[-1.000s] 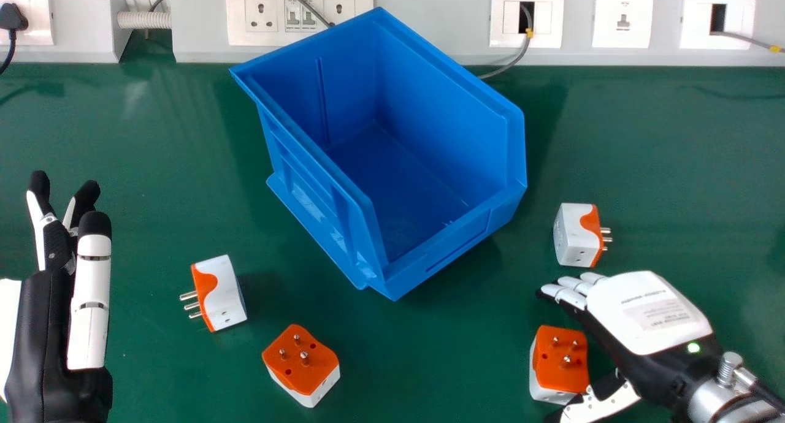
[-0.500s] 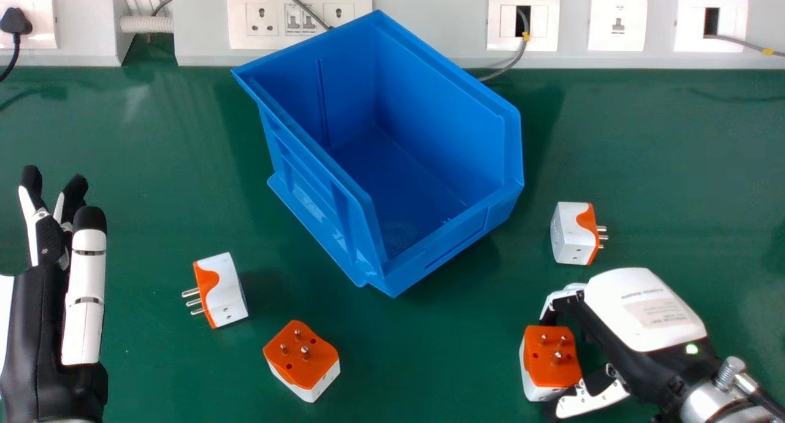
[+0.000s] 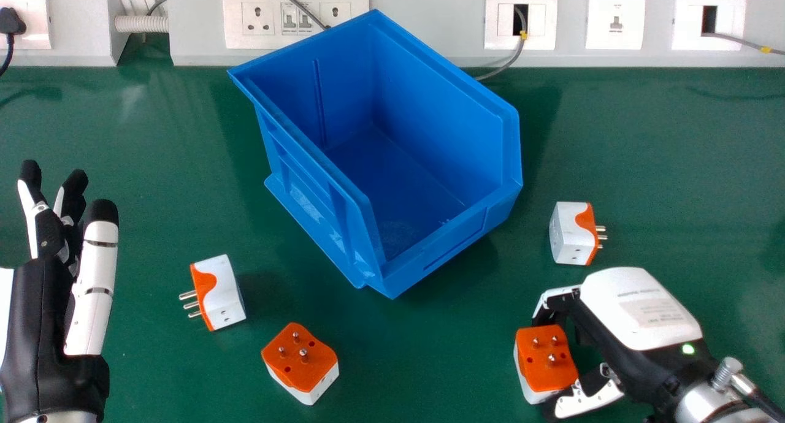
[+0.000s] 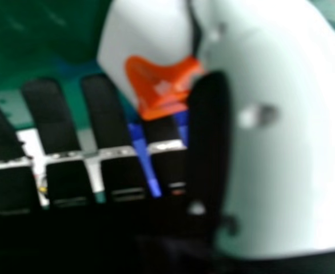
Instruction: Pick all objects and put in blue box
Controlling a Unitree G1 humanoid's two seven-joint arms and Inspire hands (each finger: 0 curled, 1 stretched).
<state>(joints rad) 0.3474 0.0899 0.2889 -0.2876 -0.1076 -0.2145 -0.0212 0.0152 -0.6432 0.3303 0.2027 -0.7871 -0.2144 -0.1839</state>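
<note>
green tabletop [image 3: 429, 362], grey socket panel [image 3: 417, 6] at twelve o'clock; toward half past four, the orange-and-white adapter [image 3: 543, 355] points its pins up, long axis near upright, gripped between the half-curled right hand's [image 3: 638, 312] fingers and thumb; straight-fingered left hand [image 3: 40, 319] near nine.

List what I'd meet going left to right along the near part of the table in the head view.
Left hand → side-lying adapter, pins pointing left → pins-up adapter → grasped adapter, also pins up, in the right hand.
</note>
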